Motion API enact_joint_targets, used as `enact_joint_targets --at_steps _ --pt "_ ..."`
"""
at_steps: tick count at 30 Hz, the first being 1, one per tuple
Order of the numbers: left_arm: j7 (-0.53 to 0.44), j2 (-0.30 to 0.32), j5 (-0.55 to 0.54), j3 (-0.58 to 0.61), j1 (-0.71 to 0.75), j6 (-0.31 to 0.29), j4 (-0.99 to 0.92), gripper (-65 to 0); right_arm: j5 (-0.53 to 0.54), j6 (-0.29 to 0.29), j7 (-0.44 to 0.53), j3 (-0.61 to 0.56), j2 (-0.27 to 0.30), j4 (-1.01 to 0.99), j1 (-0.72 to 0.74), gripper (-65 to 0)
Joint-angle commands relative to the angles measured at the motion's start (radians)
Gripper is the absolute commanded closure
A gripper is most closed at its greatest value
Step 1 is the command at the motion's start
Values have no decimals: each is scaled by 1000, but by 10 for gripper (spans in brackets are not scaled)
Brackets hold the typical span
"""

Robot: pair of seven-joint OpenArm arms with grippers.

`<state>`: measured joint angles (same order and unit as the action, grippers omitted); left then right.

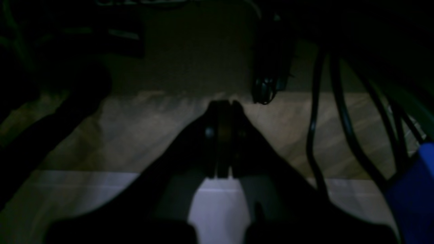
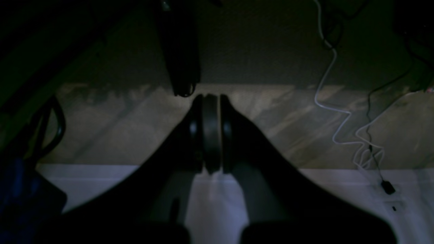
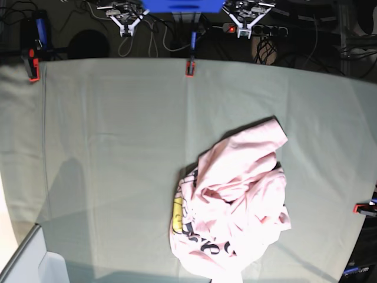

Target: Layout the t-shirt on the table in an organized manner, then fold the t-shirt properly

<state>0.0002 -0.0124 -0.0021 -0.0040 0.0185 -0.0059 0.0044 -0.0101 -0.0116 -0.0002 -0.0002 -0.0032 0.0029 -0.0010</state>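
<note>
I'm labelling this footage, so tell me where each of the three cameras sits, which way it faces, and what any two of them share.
Left wrist: rides on the arm, faces past the shut left gripper at a dim floor, off the table; black cables hang right.
Right wrist: rides on the other arm, faces past the shut right gripper at the same sort of floor; a white cable trails right.
Base: high up, looking down on the table and the crumpled t-shirt; both grippers at the far edge.
Shared: both wrist views show a dark floor and pale strip, no shirt.
</note>
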Motion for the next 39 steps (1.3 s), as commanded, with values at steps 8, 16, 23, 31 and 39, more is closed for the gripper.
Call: enact_joint_targets --at_steps 8,16,23,31,39 --pt "4 5 9 5 2 4 1 0 6 17 -1 4 -4 13 -26 0" --pt "1 5 9 5 13 4 1 0 6 17 -10 -4 2 157 -98 0" --pt "1 5 7 3 10 4 1 0 6 17 -10 -5 16 157 -98 0" --pt "-1 4 4 0 11 4 1 0 5 17 -11 -7 18 157 -93 0" --pt "1 7 9 3 13 4 1 0 5 17 -62 -4 25 162 -92 0"
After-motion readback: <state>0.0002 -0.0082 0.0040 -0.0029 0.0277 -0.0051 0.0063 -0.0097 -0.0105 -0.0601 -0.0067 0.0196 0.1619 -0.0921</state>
